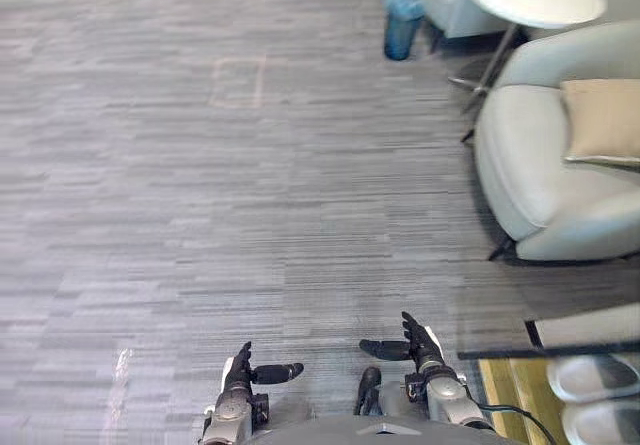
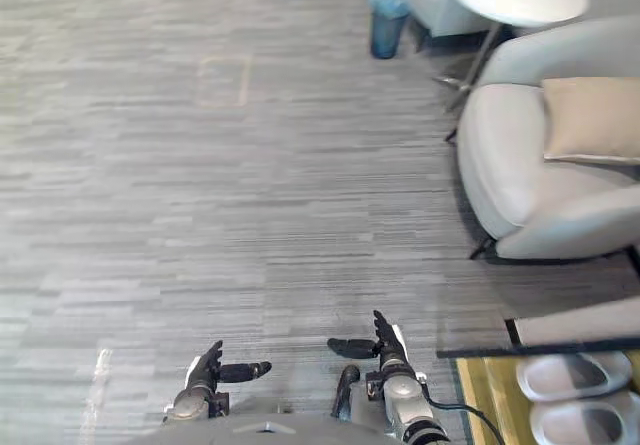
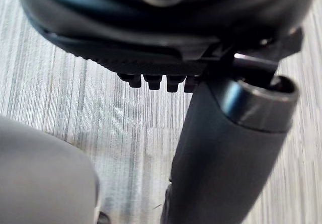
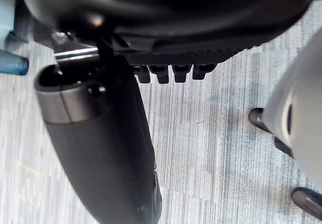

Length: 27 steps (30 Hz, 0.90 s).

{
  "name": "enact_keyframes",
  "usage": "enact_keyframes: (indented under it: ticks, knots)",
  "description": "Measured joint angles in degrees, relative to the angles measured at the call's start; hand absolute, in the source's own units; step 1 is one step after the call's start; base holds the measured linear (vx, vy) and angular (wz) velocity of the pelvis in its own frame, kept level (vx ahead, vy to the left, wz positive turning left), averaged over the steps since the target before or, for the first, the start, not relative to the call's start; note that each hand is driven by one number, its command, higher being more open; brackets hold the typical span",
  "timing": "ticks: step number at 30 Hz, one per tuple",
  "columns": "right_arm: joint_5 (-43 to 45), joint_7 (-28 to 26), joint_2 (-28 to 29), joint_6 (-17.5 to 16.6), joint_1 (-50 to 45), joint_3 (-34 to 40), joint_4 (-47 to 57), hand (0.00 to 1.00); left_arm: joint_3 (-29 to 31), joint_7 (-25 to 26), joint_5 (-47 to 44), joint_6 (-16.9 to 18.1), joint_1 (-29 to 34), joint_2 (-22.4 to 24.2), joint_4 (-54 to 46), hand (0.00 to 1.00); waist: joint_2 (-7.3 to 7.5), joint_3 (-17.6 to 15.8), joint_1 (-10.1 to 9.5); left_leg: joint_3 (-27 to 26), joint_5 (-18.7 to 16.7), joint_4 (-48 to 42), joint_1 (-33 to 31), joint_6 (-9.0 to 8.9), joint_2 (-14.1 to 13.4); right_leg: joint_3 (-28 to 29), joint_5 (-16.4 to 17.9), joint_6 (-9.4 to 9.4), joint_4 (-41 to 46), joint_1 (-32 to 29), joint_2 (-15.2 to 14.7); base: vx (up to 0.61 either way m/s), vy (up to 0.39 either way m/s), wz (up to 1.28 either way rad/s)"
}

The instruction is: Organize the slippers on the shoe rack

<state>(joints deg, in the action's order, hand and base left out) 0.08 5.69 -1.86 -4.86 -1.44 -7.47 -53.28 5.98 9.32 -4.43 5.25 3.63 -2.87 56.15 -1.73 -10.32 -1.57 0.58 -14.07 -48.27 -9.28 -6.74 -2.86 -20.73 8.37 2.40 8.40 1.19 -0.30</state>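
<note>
Hovering at 6 o'clock: left hand point(image 1: 238, 373), right hand point(image 1: 424, 349), fingers straight, nothing gripped, likely readied for reach. Slippers point(image 1: 590, 376) seen on shoe rack point(image 1: 508, 395) at 4 o'clock.

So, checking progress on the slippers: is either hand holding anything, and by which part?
Nothing is held: left hand and right hand are open over the carpet; the slippers lie to the right.

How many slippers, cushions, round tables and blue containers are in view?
Slippers: 2
Cushions: 1
Round tables: 1
Blue containers: 1
Total: 5
</note>
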Motion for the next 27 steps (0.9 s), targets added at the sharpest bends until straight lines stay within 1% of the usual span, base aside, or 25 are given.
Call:
enact_keyframes:
  ticks: [1,2,3,4,5,6,7,8,9,10,12,13,14,15,16,17,18,19,20,22,23,24,25,26,27]
  knots:
    - [0.0,0.0,0.4,0.1,-0.3,-0.6,-0.1,1.0,0.0,0.1,0.0,0.2,-0.2,0.0,-1.0,1.0,0.55,-0.7,-1.0,-4.8,-1.3,-3.7,-1.4,1.88,-3.0,0.1,0.4,0.46,-1.5,3.6,0.7,0.37,-0.087,-0.19]
    - [0.0,-0.1,0.7,0.1,-0.2,-0.7,0.0,1.0,-0.1,-0.1,0.1,0.5,-0.4,-0.1,-1.4,1.0,1.4,-1.1,-1.23,-7.0,-2.1,-3.6,-3.1,2.93,-4.2,0.2,0.4,0.44,-2.4,5.4,0.7,0.44,-0.068,-0.16]
    - [0.0,-0.1,0.9,0.1,0.6,-0.7,0.0,1.0,-0.5,-0.4,0.6,0.9,-0.7,-0.6,-2.2,1.0,1.95,-1.6,-1.16,-9.0,-3.5,-0.9,-5.9,3.24,-5.3,0.3,0.4,0.44,-3.4,7.2,0.3,0.43,-0.02,-0.1]
    - [0.0,0.0,0.9,0.1,1.2,-0.5,0.0,1.0,-0.6,-0.4,0.6,1.0,-1.4,-0.9,-2.6,1.0,2.62,-2.1,-1.18,-9.9,-3.6,3.9,-8.3,3.38,-5.3,0.2,0.6,-0.17,-4.0,8.5,-0.2,0.52,0.024,-0.06]
    - [0.0,0.3,0.8,0.1,1.5,-0.5,0.0,1.0,-0.7,-0.4,0.6,0.9,-2.1,-1.2,-2.9,1.0,3.15,-2.5,-1.19,-10.5,-3.0,9.8,-10.0,3.95,-4.8,-0.4,1.2,-1.32,-4.0,9.6,-0.9,0.55,0.073,0.05]
    - [0.0,0.6,0.7,0.2,1.4,-0.5,0.1,1.0,-0.8,-0.2,0.6,0.9,-2.4,-1.5,-2.9,1.0,3.43,-2.7,-1.14,-11.6,0.1,16.3,-10.5,5.64,-4.4,-1.3,2.0,-3.15,-3.9,10.8,-1.2,0.47,0.087,0.2]
    - [0.0,0.8,0.5,0.2,1.0,-0.4,0.2,1.0,-1.3,0.0,0.6,0.9,-2.3,-1.6,-3.0,1.0,3.34,-2.6,-1.11,-12.2,5.0,22.2,-10.7,7.31,-3.9,-2.2,2.9,-4.54,-3.7,11.9,-1.1,0.48,0.088,0.49]
    - [-0.1,1.1,0.7,0.7,0.6,-0.2,-0.2,1.0,-2.9,-0.1,0.7,1.0,-2.6,-2.7,-3.2,1.0,5.42,-2.2,-1.42,-12.1,9.4,24.0,-10.7,8.91,-1.5,-3.6,4.5,-6.45,-2.9,13.0,-2.6,0.52,0.081,0.59]
    - [-0.1,1.1,1.1,0.8,0.7,-0.2,-0.2,1.0,-3.3,0.1,0.8,1.1,-2.7,-3.3,-3.5,1.0,6.5,-1.7,-1.41,-11.5,9.3,25.4,-10.3,9.06,-0.3,-4.2,4.1,-6.78,-1.7,12.3,-3.6,0.54,0.079,0.78]
    - [-0.1,1.1,1.5,0.9,1.1,0.1,-0.3,1.0,-4.0,0.2,1.3,1.0,-2.7,-3.9,-3.5,1.0,7.11,-1.6,-1.44,-10.7,8.8,26.3,-9.8,9.79,0.8,-4.1,2.1,-8.2,0.3,11.9,-4.4,0.54,0.098,0.59]
    - [-0.4,1.0,2.1,1.1,1.9,0.5,-0.3,1.0,-4.0,0.2,1.1,0.4,-2.5,-4.1,-3.0,1.0,6.97,-1.7,-1.42,-10.9,7.3,26.2,-7.6,10.88,1.3,-3.7,-0.9,-9.12,5.7,11.8,-5.3,0.56,0.137,0.55]
    - [-0.6,1.0,2.7,1.1,2.2,0.6,-0.3,1.0,-4.0,0.2,1.2,0.5,-1.9,-4.2,-3.0,1.0,6.7,-1.9,-1.55,-10.7,5.5,26.8,-4.2,11.13,1.2,-2.7,-3.5,-8.86,14.1,10.4,-6.4,0.51,0.133,0.49]
    - [-0.8,0.9,2.9,1.1,2.3,0.6,-0.3,1.0,-4.0,0.2,1.3,0.4,-1.7,-4.2,-2.9,1.0,6.55,-1.9,-1.43,-10.3,4.8,27.4,-2.4,11.01,1.3,-2.3,-5.8,-8.0,19.3,9.3,-7.2,0.5,0.112,0.49]
    - [-1.3,0.7,2.9,1.0,2.4,0.5,-0.3,1.0,-4.3,0.2,1.3,0.4,-1.6,-3.9,-2.2,1.0,5.87,-2.4,-1.26,-9.0,3.7,29.2,1.2,11.22,1.2,-2.1,-10.5,-5.86,29.3,6.4,-9.1,0.47,0.061,0.44]
    - [-1.3,0.6,2.8,0.7,2.6,0.5,-0.2,1.0,-4.9,0.2,1.7,0.3,-1.7,-3.7,-1.4,1.0,5.35,-2.7,-1.06,-8.1,2.4,31.5,5.1,10.86,1.3,0.0,-4.8,-2.62,40.8,1.5,-9.9,0.52,0.01,0.51]
    - [-1.3,0.4,2.7,0.6,2.7,0.0,-0.1,1.0,-5.0,0.2,1.9,0.2,-1.8,-3.8,-0.5,1.0,5.07,-3.0,-0.56,-7.1,2.3,33.5,8.4,10.77,1.1,2.0,-0.5,-2.92,45.5,-2.3,-8.8,0.41,-0.037,0.49]
    - [-1.4,0.3,2.5,0.6,2.6,-0.4,0.0,1.0,-5.1,0.2,2.3,0.1,-1.7,-3.6,0.1,1.0,4.4,-3.4,0.11,-6.1,2.2,35.3,11.1,10.57,0.6,2.2,2.1,-2.5,45.7,-4.6,-7.6,0.32,-0.063,0.48]
    - [-1.7,0.1,2.4,0.6,2.4,-0.6,0.2,1.0,-5.1,0.2,2.8,0.0,-1.6,-3.5,0.4,1.0,3.84,-3.7,0.58,-5.5,2.1,36.4,13.1,10.37,0.1,1.9,3.9,-2.06,44.4,-6.6,-6.8,0.4,-0.109,0.53]
    - [-2.3,0.0,2.2,0.5,2.5,-0.9,0.3,1.0,-5.1,0.2,3.0,-0.1,-1.6,-3.2,0.4,1.0,3.27,-4.0,1.26,-4.5,1.9,37.9,15.7,10.04,-1.0,1.5,6.1,-1.97,38.4,-10.7,-5.7,0.39,-0.117,0.49]
    - [-2.3,-0.2,1.9,0.5,2.8,-1.2,1.4,1.0,-5.0,0.2,3.1,-0.1,-1.7,-3.0,0.5,1.0,3.21,-4.1,1.83,-3.4,1.1,38.3,16.5,8.95,-1.9,1.7,5.8,-2.67,29.4,-14.4,-5.4,0.43,-0.166,0.44]
    - [-2.3,-0.1,1.9,0.1,3.0,-1.2,1.8,1.0,-5.0,0.1,3.4,-0.2,-1.7,-3.0,0.5,1.0,3.22,-4.1,2.16,-2.3,-0.5,38.3,17.0,6.96,-2.8,3.1,4.1,-4.48,20.3,-16.5,-5.0,0.4,-0.198,0.57]
    - [-2.3,-0.1,2.0,0.0,2.9,-1.5,1.7,1.0,-5.1,0.0,4.1,-0.3,-1.5,-3.0,0.7,1.0,4.01,-4.2,2.13,-1.2,-2.6,38.3,18.5,5.17,-3.4,5.4,-5.4,-5.55,10.5,-16.5,-4.9,0.34,-0.194,0.58]
    - [-2.3,-0.1,1.9,0.0,2.7,-1.5,1.5,1.0,-4.6,0.0,3.9,-0.4,-1.5,-3.0,1.0,1.0,4.29,-4.0,2.13,-0.6,-3.1,38.4,19.0,4.55,-3.6,5.1,-7.2,-3.86,9.6,-15.4,-4.2,0.45,-0.282,0.37]
    - [-2.3,-0.1,1.6,0.2,3.3,-1.4,1.1,1.0,-4.7,-0.2,4.5,-0.3,-2.1,-2.3,2.0,1.0,2.84,-4.0,1.46,0.1,-2.9,38.6,19.6,5.13,-5.2,4.6,-5.0,-2.84,10.4,-14.8,-2.6,0.54,-0.337,0.11]
    - [-2.3,-0.1,1.6,0.2,3.4,-1.2,1.0,1.0,-4.8,-0.5,4.9,-0.2,-2.2,-2.3,2.0,1.0,2.82,-4.0,1.41,0.1,-2.6,38.5,19.6,5.37,-5.2,4.8,-3.7,-2.73,11.7,-15.3,-2.7,0.63,-0.385,0.03]
